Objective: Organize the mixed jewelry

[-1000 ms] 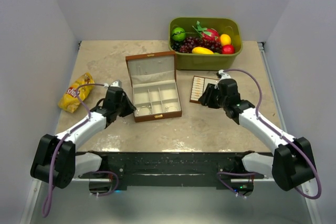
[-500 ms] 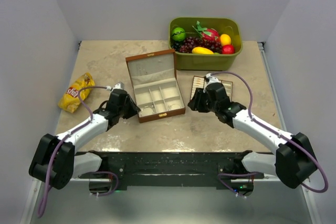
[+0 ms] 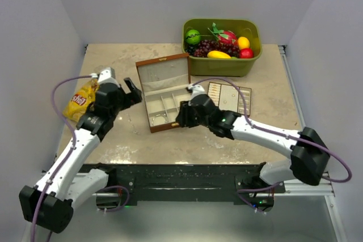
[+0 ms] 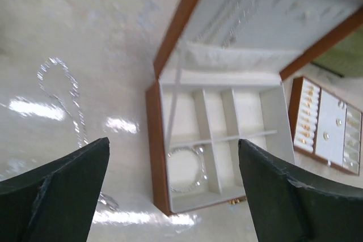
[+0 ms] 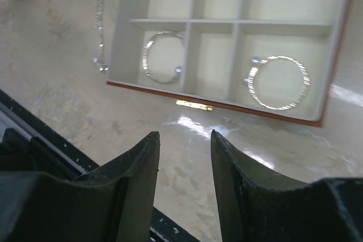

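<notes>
The brown wooden box [image 3: 170,124] stands open at the table's middle. In the right wrist view a silvery hoop [image 5: 161,58] lies in its front left compartment and a second hoop [image 5: 279,82] in the front right one. A fine chain [image 4: 62,94] lies on the table left of the box [image 4: 152,140]. The flat tray [image 3: 249,101] with tiny pieces sits right of the box. My left gripper [image 3: 130,88] hangs wide open above the table at the box's left, holding nothing. My right gripper [image 3: 180,118] is at the box's front right corner, its jaws apart and empty.
A green bin [image 3: 221,66] of plastic fruit stands at the back, behind the box lid. A yellow snack bag [image 3: 82,99] lies at the left, partly under the left arm's wrist. Grey walls close the table on three sides.
The left gripper opened wide and drew up and back-left from the box's front left corner. The right arm swung left from the tray to the box's front. The box turned slightly.
</notes>
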`<state>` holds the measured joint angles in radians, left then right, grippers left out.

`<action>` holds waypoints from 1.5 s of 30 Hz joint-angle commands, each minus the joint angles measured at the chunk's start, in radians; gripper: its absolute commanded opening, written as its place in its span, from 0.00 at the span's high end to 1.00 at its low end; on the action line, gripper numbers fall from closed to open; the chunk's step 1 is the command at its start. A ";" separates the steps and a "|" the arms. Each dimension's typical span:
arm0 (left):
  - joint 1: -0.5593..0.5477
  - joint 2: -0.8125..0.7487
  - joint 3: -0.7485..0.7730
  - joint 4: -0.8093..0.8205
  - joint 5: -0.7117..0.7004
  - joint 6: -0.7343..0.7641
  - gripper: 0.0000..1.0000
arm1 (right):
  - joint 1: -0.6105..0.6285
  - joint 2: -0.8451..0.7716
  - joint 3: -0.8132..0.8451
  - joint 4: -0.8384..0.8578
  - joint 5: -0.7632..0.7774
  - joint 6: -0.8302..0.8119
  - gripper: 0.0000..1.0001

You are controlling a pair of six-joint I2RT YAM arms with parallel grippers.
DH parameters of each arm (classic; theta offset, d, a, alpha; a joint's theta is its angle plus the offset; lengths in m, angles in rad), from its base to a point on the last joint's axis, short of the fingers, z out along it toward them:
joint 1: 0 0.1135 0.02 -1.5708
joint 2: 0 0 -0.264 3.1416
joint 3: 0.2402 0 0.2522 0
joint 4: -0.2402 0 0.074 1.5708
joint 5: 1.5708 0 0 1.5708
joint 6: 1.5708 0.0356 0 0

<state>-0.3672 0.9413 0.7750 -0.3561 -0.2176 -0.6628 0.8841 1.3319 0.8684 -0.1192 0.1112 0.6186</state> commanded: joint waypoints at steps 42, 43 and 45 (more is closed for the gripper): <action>0.594 0.090 0.015 0.028 0.199 0.233 0.00 | 0.306 0.941 0.877 -0.115 0.174 -0.347 0.60; 0.594 0.091 0.014 0.028 0.199 0.233 0.00 | 0.306 0.943 0.877 -0.115 0.171 -0.347 0.60; 0.594 0.093 0.015 0.029 0.204 0.233 0.00 | 0.305 0.946 0.876 -0.117 0.166 -0.352 0.61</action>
<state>0.2161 1.0298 0.7872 -0.3656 -0.0311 -0.4343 1.2018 2.2677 1.7119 -0.2176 0.2600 0.2878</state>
